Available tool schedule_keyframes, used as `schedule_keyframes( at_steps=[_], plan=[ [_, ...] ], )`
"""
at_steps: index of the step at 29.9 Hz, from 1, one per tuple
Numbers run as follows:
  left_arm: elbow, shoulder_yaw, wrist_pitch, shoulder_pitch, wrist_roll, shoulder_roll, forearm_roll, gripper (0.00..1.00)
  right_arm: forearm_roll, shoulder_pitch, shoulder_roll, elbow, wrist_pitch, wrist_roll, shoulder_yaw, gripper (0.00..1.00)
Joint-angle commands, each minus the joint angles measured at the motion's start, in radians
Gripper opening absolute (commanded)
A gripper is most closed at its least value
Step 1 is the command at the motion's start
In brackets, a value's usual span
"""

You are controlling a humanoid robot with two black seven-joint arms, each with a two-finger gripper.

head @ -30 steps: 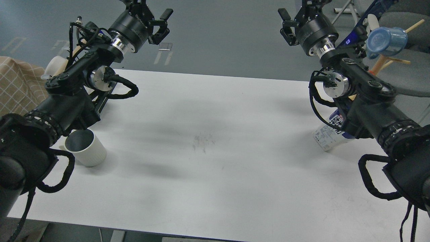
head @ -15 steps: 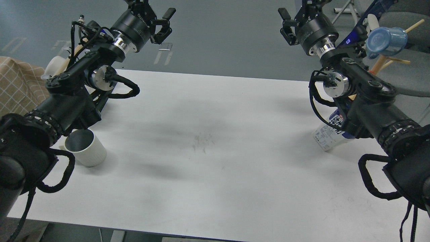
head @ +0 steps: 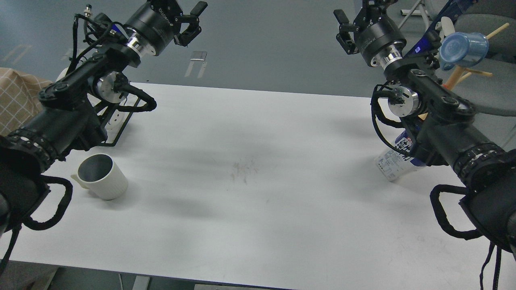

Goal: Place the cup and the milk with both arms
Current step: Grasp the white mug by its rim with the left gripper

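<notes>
A white ribbed cup (head: pixel 102 178) with a dark inside stands upright near the table's left front, its handle to the left. A white and blue milk carton (head: pixel 397 162) stands at the right edge of the white table (head: pixel 258 209), partly hidden behind my right forearm. My left gripper (head: pixel 182 9) is raised high beyond the table's far left edge, open and empty, well away from the cup. My right gripper (head: pixel 363 7) is raised high beyond the far right edge, open and empty, partly cut off by the frame's top.
A black frame stand (head: pixel 117 125) with a white object sits at the table's back left. A blue mug (head: pixel 463 49) hangs on a wooden rack at the far right. A checked cloth (head: pixel 18 102) lies off the left edge.
My left arm has swung left and up, so the cup is no longer partly covered by the forearm. The right arm, cup and carton have not moved.
</notes>
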Motion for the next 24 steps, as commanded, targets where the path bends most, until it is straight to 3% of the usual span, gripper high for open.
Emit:
schedule_keyframes(
  at_steps=[1,3,6,9,14,19,24],
  plan=[
    [-0.159,0.018,0.000,0.000,0.010,0.138,0.146,1.00,0.000,0.003,0.000,0.002,0.001,0.000,0.000,1.00],
    [-0.297,0.019,0.000,0.010,0.012,0.260,0.278,1.00,0.000,0.001,0.000,0.006,0.006,0.000,0.000,1.00],
    [-0.406,0.028,0.000,0.024,0.012,0.366,0.375,1.00,0.000,-0.002,0.000,0.014,0.009,0.000,-0.001,1.00],
    [-0.590,0.032,0.000,0.075,0.007,0.567,0.572,1.00,0.000,-0.002,0.000,0.018,0.011,0.000,-0.001,1.00],
    [-0.727,0.032,0.000,0.160,-0.005,0.736,0.859,1.00,0.000,-0.005,0.000,0.025,0.011,0.000,-0.005,1.00],
    [-0.793,0.036,0.000,0.268,-0.087,0.851,1.089,1.00,-0.002,-0.016,0.000,0.054,0.012,0.000,-0.015,1.00],
    [-0.784,0.064,0.000,0.385,-0.087,0.901,1.303,1.00,-0.002,-0.023,0.000,0.068,0.012,0.000,-0.023,1.00]
  ],
)
